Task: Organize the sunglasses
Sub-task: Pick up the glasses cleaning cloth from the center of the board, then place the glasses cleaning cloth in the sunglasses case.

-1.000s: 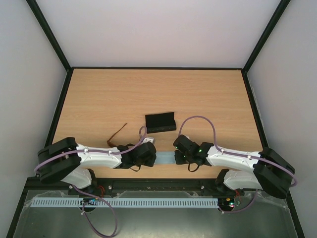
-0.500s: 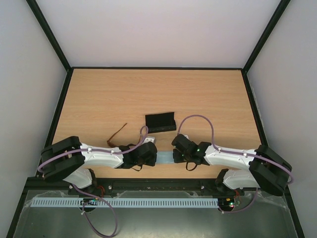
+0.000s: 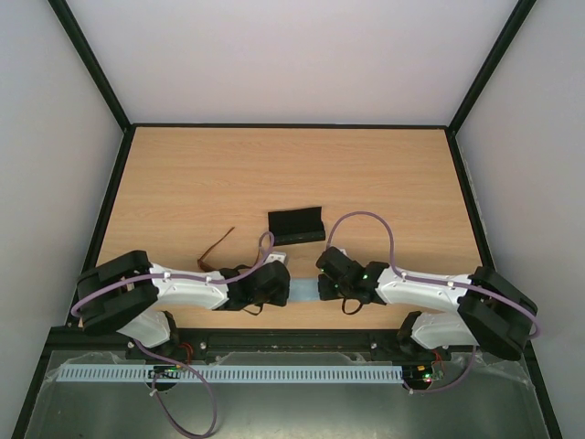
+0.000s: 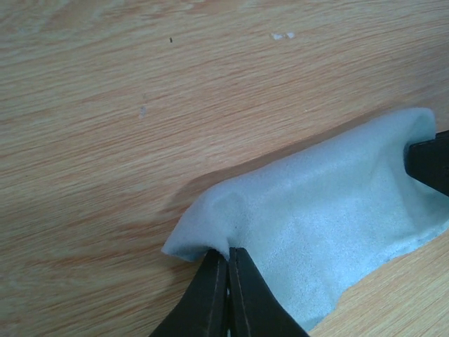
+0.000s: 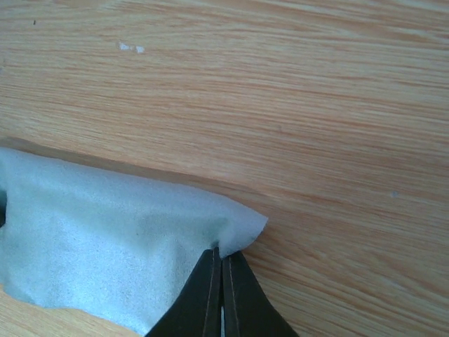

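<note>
The light blue cloth [image 3: 303, 290] lies near the table's front edge, stretched between my two grippers. My left gripper [image 4: 228, 256] is shut on the cloth's [image 4: 316, 225] left corner. My right gripper [image 5: 222, 258] is shut on the cloth's [image 5: 119, 246] right corner. In the top view the left gripper [image 3: 283, 285] and right gripper [image 3: 320, 285] face each other across the cloth. The brown sunglasses [image 3: 217, 248] lie on the wood to the left, mostly hidden behind my left arm. The black case [image 3: 296, 225] stands open behind the cloth.
The wooden table [image 3: 292, 165] is bordered by a black frame with white walls on three sides. A metal tray with a white slotted rail [image 3: 228, 373] runs below the arm bases.
The right arm has edged slightly left toward the cloth. The left arm and the cloth barely moved.
</note>
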Controlling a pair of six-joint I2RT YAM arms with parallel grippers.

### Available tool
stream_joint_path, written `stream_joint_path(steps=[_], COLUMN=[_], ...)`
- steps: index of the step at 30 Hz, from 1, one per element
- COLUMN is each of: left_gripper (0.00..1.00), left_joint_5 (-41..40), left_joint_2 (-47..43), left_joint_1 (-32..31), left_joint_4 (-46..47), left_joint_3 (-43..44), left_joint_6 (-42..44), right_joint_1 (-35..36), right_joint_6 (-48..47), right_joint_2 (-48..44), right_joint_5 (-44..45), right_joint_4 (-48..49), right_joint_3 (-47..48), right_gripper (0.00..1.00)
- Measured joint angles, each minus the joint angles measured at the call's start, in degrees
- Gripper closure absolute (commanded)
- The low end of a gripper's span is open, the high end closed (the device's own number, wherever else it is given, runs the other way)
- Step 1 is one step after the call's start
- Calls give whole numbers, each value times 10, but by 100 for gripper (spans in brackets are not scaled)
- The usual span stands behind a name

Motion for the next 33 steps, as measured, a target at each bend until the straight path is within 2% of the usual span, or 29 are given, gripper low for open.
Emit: stream_joint_path(steps=[7, 19, 33], left_gripper=[98, 97, 97], left_joint_5=[0, -2, -4], left_joint_2=[-4, -7, -17], left_joint_1=[14, 47, 134], left_joint_4=[-24, -66, -127], left_joint_3=[10, 71, 189], left_joint_6=[11, 44, 102], right_joint_1=[0, -9, -118], right_joint_6=[-2, -29, -112], right_joint_2=[-8, 14, 65], right_joint_5=[3, 17, -7], right_joint_4=[-23, -46, -81], right_joint_3=[8, 89, 227], right_gripper=[99, 99, 99])
